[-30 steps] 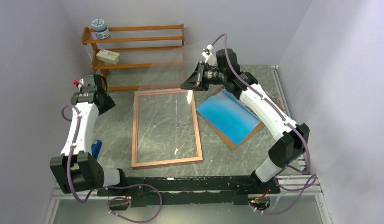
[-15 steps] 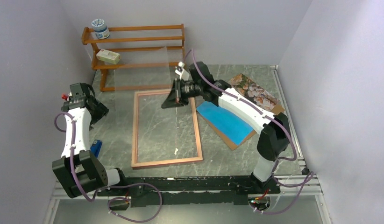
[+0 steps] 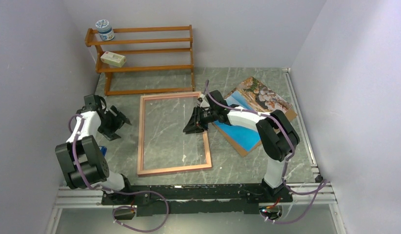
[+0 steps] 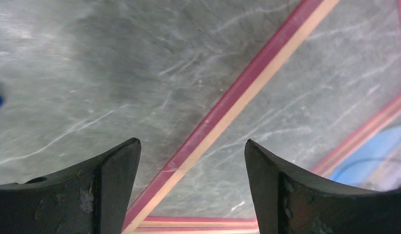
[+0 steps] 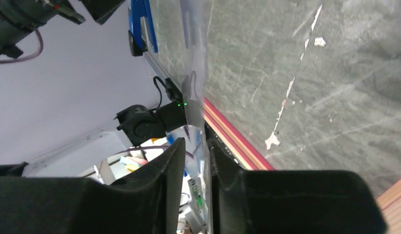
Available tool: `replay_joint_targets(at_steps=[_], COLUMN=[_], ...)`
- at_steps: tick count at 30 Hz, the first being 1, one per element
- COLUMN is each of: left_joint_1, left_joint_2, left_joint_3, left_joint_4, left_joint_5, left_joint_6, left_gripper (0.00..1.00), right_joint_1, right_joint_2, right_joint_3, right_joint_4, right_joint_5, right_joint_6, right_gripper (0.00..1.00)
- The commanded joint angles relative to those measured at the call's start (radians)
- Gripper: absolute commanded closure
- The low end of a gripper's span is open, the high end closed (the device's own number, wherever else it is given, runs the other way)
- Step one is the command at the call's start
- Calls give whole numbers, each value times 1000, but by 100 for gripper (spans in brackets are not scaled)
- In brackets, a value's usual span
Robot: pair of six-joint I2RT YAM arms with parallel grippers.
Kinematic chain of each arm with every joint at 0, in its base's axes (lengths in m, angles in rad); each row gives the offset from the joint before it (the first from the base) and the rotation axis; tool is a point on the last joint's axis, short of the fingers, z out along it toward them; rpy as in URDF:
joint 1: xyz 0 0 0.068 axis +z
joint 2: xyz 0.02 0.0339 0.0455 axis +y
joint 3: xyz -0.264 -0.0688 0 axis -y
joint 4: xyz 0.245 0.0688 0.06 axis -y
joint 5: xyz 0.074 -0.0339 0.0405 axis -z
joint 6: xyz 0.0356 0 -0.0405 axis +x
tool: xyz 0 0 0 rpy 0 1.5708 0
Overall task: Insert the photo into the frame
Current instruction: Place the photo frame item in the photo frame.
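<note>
Left fingers (image 4: 67,195) gape above marbled grey stone (image 4: 91,73); right fingers (image 5: 140,195), narrowly parted, straddle the clear pane (image 5: 196,73).

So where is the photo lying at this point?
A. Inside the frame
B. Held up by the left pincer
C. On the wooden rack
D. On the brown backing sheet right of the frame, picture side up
D: the photo lies picture side up on the brown backing sheet, to the right of the frame, which shows only the tabletop through it.
</note>
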Motion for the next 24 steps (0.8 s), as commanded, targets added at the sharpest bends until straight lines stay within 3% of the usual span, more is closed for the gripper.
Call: replay_joint_targets(at_steps=[1, 9, 14, 24], left_joint_1=[3, 3, 3, -34], left_joint_2=[34, 137, 191, 255], left_joint_3=[-41, -77, -61, -3], left_joint_4=[105, 211, 217, 160], left_joint_5=[214, 438, 475, 439], left_joint_6=[26, 49, 63, 137], left_gripper=[16, 20, 24, 37], right_joint_1=[-15, -35, -50, -54], right_joint_2=[-6, 11, 93, 160], right_joint_3=[-35, -148, -156, -159], right_joint_4=[154, 459, 657, 810], right_joint_5=[6, 69, 72, 202], right_joint_6=[-4, 45, 151, 148], right_gripper=[65, 35, 34, 36])
